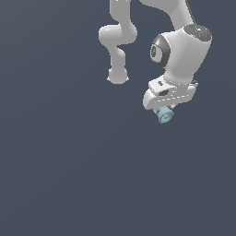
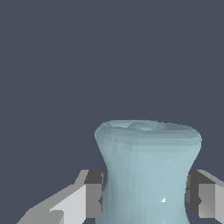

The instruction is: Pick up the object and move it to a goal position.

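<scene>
The pale-blue spool (image 2: 148, 170) sits squarely between my jaws, its narrow waist level with my fingertips (image 2: 93, 194) and one flared end standing out beyond them. My gripper (image 1: 165, 110) is closed on the spool, a finger pressing each side of the waist. In the exterior view the spool (image 1: 165, 115) hangs at my fingers, under my white arm (image 1: 184, 50). No readable writing or labels.

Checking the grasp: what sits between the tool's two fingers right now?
The pale-blue spool-shaped piece fills the gap in the white tool, a dark pad at each side of its narrow waist. The wrist view shows this best.
</scene>
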Robot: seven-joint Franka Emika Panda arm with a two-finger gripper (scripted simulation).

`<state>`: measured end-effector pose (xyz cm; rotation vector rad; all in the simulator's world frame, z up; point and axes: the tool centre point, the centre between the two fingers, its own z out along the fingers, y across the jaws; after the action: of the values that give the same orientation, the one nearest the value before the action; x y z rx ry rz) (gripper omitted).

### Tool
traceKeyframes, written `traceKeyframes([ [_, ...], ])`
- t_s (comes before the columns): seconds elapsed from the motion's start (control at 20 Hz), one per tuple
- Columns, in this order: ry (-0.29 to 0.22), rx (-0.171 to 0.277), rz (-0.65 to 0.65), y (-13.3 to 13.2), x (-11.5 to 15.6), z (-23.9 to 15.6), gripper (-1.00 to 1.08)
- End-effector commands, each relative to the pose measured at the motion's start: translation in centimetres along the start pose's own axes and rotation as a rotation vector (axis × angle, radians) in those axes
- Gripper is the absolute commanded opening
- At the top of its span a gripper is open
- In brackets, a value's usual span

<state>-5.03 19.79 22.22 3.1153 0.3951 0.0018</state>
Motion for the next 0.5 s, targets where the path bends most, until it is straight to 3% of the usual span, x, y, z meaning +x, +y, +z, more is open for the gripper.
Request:
traceKeyframes([
  [0.0,-0.001,0.000,0.002,-2.0,0.3,-1.3,-1.00],
  [0.45,-0.001,0.001,0.002,-5.1,0.9,-3.2,-1.00],
])
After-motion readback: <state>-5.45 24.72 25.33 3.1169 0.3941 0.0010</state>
